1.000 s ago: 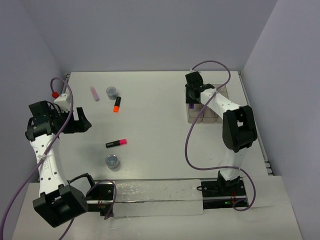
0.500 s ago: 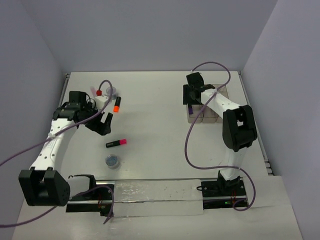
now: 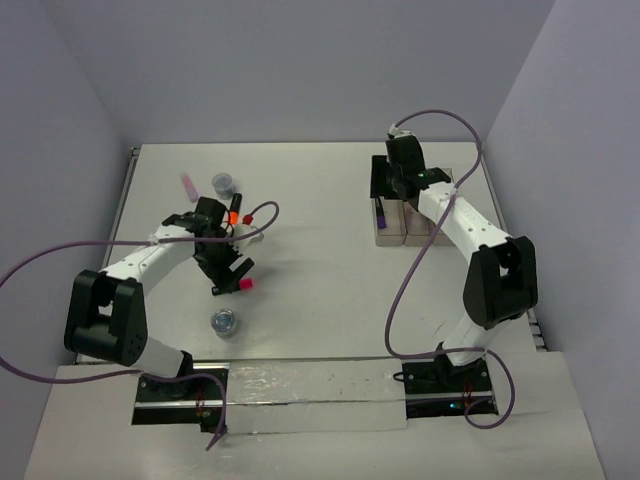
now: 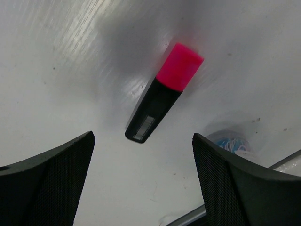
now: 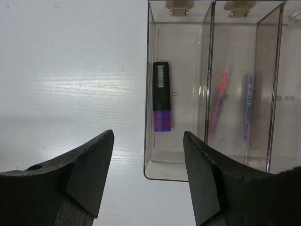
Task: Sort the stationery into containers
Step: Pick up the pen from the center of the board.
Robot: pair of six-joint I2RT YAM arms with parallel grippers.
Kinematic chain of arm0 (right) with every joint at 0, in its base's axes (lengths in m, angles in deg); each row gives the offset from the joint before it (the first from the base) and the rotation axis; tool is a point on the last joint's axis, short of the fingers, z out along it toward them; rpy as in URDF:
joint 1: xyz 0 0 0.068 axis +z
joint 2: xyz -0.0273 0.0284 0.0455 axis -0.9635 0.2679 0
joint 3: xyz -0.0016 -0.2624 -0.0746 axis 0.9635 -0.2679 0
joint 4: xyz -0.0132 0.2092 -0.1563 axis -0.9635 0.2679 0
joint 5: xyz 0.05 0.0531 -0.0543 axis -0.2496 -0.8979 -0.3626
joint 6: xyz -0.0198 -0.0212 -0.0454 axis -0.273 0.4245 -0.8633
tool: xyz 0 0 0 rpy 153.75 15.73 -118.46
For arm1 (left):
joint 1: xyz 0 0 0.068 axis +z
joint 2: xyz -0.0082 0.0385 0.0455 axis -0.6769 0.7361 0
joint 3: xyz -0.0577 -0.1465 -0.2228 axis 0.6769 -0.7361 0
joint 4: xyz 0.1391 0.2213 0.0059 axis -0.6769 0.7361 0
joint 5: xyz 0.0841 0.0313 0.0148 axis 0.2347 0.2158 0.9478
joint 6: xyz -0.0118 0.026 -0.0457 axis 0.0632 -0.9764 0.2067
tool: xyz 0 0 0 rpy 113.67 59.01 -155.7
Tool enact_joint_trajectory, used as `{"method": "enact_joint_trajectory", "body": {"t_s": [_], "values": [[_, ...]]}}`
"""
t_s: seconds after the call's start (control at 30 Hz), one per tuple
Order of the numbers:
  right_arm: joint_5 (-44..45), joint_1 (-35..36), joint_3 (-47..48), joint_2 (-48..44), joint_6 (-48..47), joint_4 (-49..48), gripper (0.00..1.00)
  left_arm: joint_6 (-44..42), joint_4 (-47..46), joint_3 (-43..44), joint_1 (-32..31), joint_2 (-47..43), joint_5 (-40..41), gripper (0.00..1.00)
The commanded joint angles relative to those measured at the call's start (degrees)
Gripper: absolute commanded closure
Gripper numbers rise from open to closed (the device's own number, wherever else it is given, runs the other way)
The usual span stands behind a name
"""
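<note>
A pink-capped black highlighter (image 4: 162, 94) lies flat on the table, and my left gripper (image 4: 142, 139) hangs open just above its black end, holding nothing. From above, that gripper (image 3: 228, 268) covers most of the highlighter, and only the pink tip (image 3: 245, 284) and a bit of the black end show. My right gripper (image 5: 148, 136) stands open and empty over the left edge of the clear containers (image 5: 146, 155). A purple-capped highlighter (image 5: 161, 96) rests in the left bin. The middle bin holds a pink stick (image 5: 218, 101) and a grey stick (image 5: 248, 106).
An orange-capped highlighter (image 3: 233, 213), a pale pink block (image 3: 187, 185) and a round pot (image 3: 223, 183) lie at the far left. A second pot (image 3: 224, 322) sits near the front, close beside my left fingers (image 4: 235, 188). The containers (image 3: 420, 232) stand at the right.
My left arm swung in from the left edge to above the pink highlighter. My right gripper opened and the purple highlighter now lies loose in the left bin.
</note>
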Motion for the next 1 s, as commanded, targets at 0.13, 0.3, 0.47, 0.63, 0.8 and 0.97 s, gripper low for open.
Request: {"method": "enact_joint_trajectory", "body": {"t_s": [0.13,0.3,0.47,0.63,0.8,0.97], "values": [[0.8,-0.4,-2.9,-3.3,-2.1,-2.0,0.32,-3.1,-8.3,-4.3,-4.3,3.8,6.4,0.09],[-0.4,-0.4,-3.2,-2.5,-1.4,-2.5,0.32,-2.5,-11.4,-4.4,-4.7,8.2,9.2,0.14],[-1.4,-0.4,-3.6,-3.1,-1.1,-2.7,0.33,-2.1,-10.2,-3.7,-5.3,10.3,10.0,0.48],[-2.6,-0.4,-3.8,-4.7,-0.6,-2.6,0.33,-0.3,-8.8,-1.9,-5.2,9.6,6.9,1.00],[-5.2,-0.2,-4.3,-6.6,0.1,-2.9,0.34,5.6,-6.6,4.3,-5.0,9.3,2.1,1.00],[-5.0,0.7,-2.7,-8.4,0.2,-1.5,0.34,10.8,-3.5,12.4,-0.4,6.9,-4.3,1.00]]}}
